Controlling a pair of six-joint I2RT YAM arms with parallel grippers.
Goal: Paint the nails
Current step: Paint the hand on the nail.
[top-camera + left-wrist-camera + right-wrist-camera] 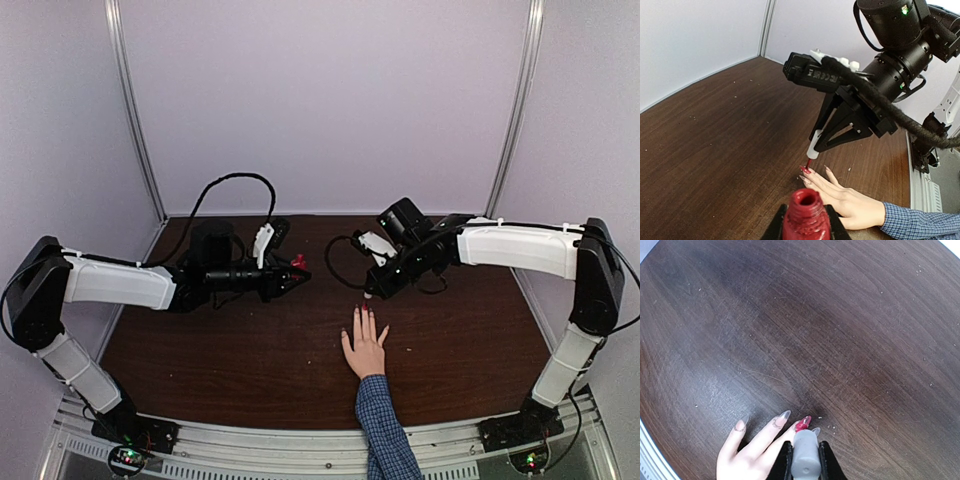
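L gripper is clamped on the open dark-red glass polish bottle, kept clear left of centre, so R gripper, pinched on the white-capped brush, can dab the long nails of the light-skinned hand lying flat near-centre on the scuffed dark wood table w/ pale lilac walls.

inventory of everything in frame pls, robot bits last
table: 1, dark brown wood, under everything
person's hand: 1, light skin, flat on the table near the front, centre
sleeve: 1, blue checked, at the front edge
nails: at least one dark red, others unpainted
polish bottle: 1, red, open, held in the left gripper
brush cap: 1, white, in the right gripper, brush at a nail
left gripper: shut on the bottle
right gripper: shut on the cap
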